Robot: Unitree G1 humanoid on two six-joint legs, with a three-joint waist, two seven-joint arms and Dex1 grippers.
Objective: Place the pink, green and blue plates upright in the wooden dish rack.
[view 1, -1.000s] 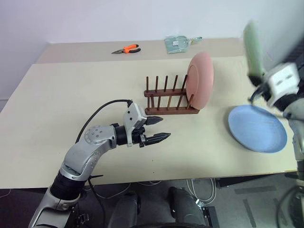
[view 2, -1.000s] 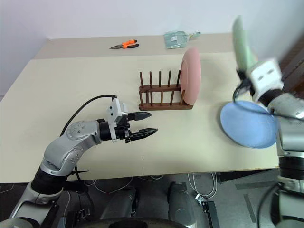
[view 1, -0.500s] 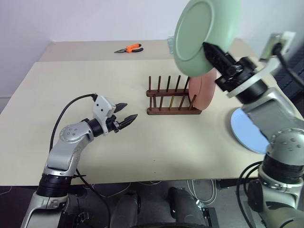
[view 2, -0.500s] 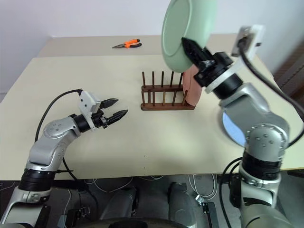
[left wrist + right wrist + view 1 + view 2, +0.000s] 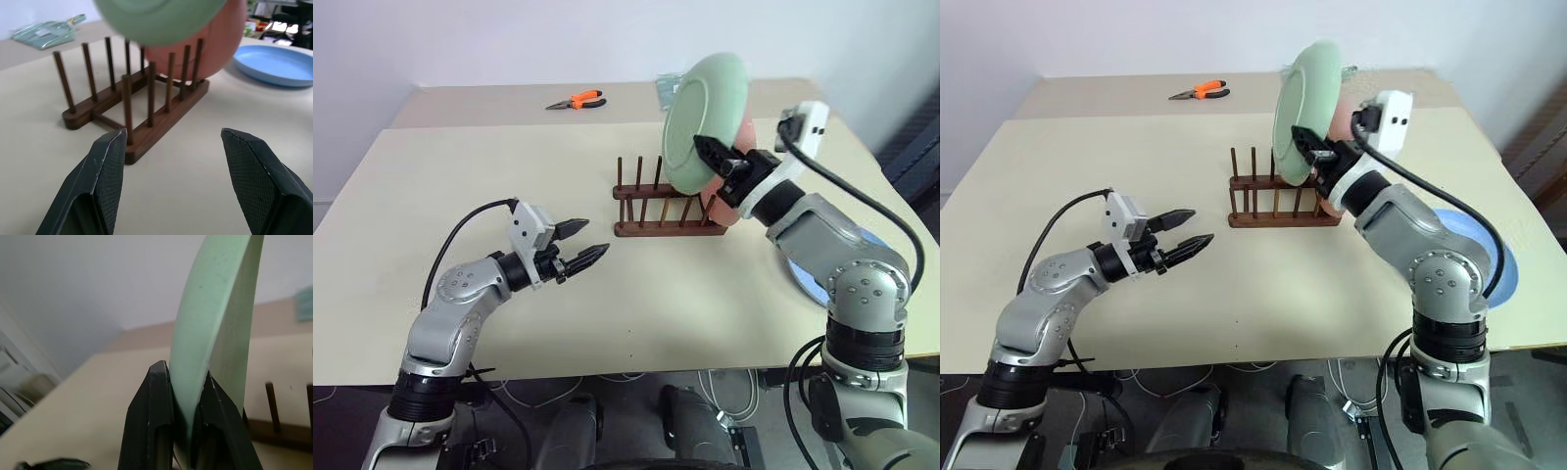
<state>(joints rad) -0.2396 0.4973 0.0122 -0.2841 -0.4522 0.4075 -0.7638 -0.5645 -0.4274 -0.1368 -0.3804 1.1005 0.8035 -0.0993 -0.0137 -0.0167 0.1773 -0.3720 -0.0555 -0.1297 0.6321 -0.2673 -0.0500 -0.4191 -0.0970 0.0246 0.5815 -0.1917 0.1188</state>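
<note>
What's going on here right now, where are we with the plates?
The right claw is shut on the green plate's rim, holding it on edge in the air above the rack. The pink plate already stands upright at the rack's right end. The blue plate lies flat on the table to the right of the rack, untouched. The left claw is open and empty, hovering over the table, pointing toward the rack.

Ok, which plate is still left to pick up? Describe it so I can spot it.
Start at the wooden dish rack on the beige table. To its right, behind the right arm, the blue plate lies flat on the table. The other two plates are on edge.
</note>
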